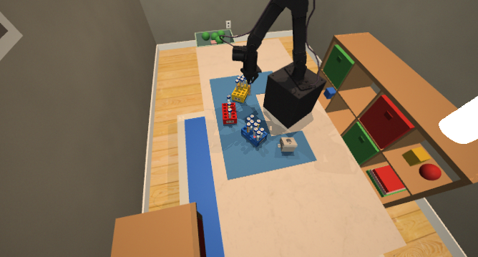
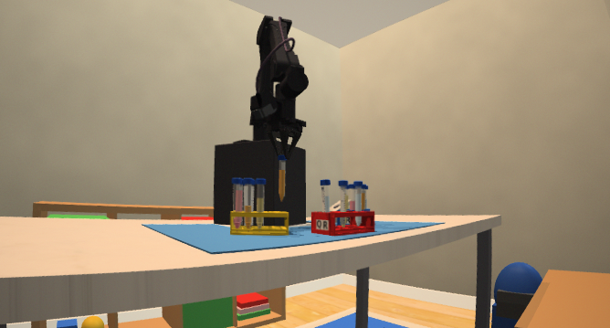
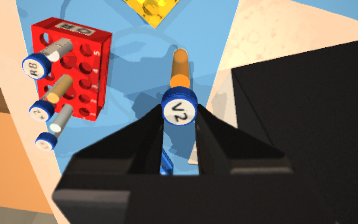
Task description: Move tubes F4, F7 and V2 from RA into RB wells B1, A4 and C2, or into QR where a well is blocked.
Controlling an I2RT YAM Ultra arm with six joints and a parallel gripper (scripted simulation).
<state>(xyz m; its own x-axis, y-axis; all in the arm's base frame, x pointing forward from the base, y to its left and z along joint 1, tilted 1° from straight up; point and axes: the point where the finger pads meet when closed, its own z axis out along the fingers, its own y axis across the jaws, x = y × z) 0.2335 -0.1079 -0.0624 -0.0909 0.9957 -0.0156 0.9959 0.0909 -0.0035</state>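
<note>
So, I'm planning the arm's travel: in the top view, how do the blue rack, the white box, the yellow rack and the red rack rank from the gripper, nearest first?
1. Yellow rack: just below the gripper in view
2. Red rack: lower left
3. Blue rack: farther down
4. White box: lower right

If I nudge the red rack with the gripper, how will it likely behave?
The red rack will probably slide as one stiff block, since its walls look rigid. It seems unlikely to tip from a low push, being low and broad-based. Its tall tubes may rattle or lean, as they stand well above it.
</note>
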